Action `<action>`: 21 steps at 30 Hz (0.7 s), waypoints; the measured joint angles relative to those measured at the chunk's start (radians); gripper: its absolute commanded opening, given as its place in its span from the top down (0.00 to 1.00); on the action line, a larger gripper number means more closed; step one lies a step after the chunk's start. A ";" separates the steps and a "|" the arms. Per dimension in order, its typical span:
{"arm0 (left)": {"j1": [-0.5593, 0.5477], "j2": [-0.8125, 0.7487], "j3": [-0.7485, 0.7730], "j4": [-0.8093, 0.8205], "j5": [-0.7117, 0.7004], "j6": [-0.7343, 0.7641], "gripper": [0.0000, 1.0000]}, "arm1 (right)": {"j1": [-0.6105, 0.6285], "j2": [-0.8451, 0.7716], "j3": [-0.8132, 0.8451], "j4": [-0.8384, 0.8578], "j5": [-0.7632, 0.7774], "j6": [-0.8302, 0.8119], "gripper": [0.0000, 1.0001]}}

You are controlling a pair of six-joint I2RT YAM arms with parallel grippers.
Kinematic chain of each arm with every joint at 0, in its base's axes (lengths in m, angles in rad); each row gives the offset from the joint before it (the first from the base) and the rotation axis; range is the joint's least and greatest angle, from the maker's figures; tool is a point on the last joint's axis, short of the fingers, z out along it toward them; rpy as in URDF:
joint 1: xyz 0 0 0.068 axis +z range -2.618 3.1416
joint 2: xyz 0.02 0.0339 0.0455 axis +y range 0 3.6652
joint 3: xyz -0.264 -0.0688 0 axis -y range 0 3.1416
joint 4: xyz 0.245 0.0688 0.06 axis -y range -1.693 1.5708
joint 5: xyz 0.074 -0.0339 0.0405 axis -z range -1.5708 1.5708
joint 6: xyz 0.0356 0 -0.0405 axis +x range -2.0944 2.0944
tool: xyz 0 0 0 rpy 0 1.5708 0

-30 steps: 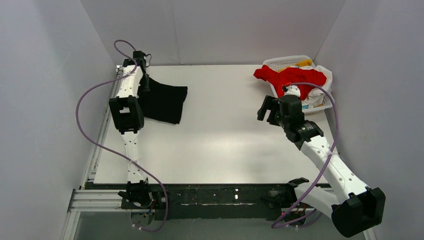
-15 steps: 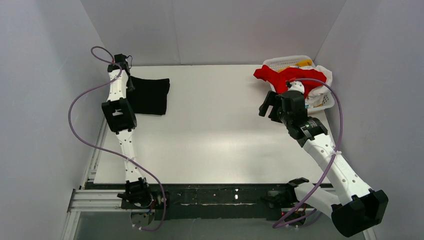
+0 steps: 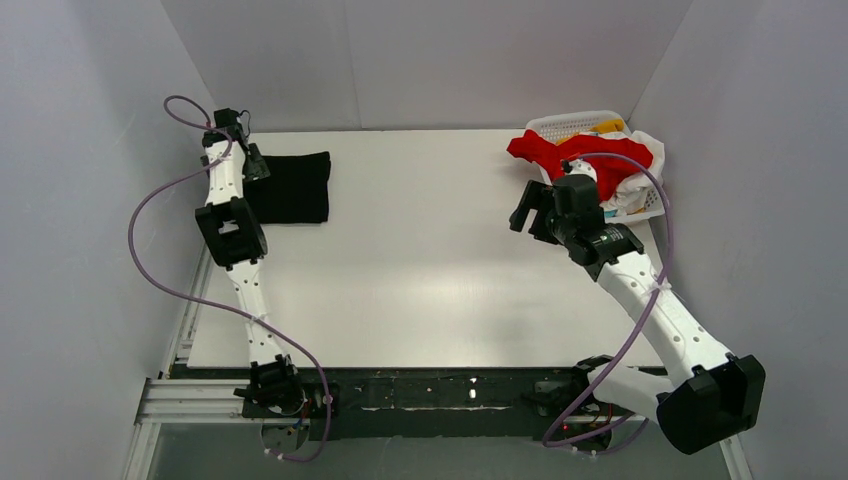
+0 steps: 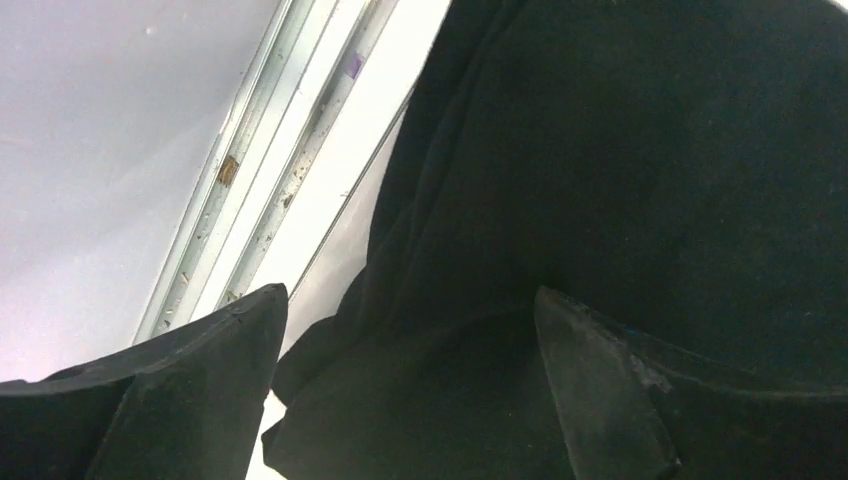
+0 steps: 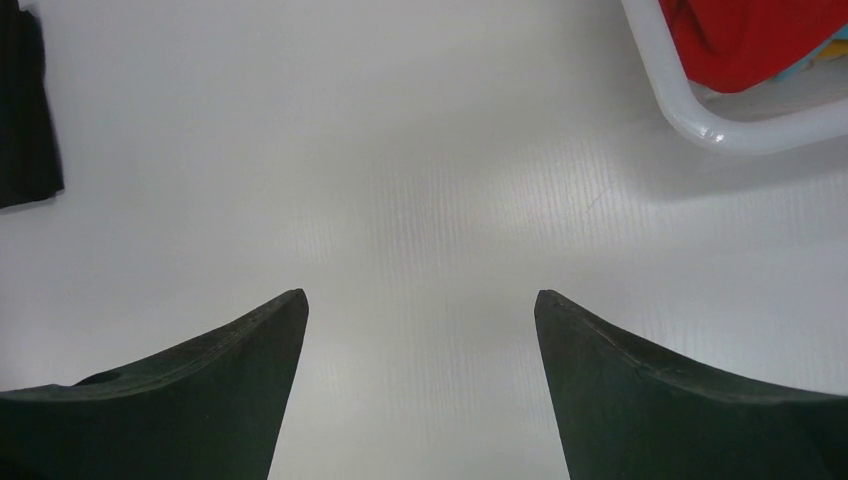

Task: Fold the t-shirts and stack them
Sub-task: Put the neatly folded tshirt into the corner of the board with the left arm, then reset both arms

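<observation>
Left wrist view: holds left fingers [image 4: 200, 385] spread, pinching nothing, black t-shirt [image 4: 620, 170] between and beyond them. Holds right fingers [image 5: 200, 390] spread over counter [image 5: 400, 150], red t-shirt [image 5: 750, 40] beyond-right in basket [image 5: 690, 105]. Could snag the fold on retreat, or drag basket along with red cloth.

Bright even light, soft shadows, sharp

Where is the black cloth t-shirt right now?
In the top view, the black cloth t-shirt lies at the table's far-left corner, under the left gripper, opposite the white lattice basket.
</observation>
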 measured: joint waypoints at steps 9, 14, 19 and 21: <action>0.009 -0.077 -0.004 -0.013 0.071 -0.042 0.02 | 0.000 0.012 0.018 -0.006 -0.016 0.011 0.08; 0.003 -0.316 -0.155 -0.029 0.183 -0.121 0.02 | 0.000 -0.070 -0.024 0.013 -0.018 0.022 0.07; -0.061 -0.735 -0.557 -0.006 0.229 -0.226 0.02 | 0.000 -0.203 -0.122 0.043 -0.006 0.022 0.05; -0.149 -0.891 -0.732 0.006 0.198 -0.247 0.02 | 0.000 -0.225 -0.143 0.047 -0.002 0.021 0.04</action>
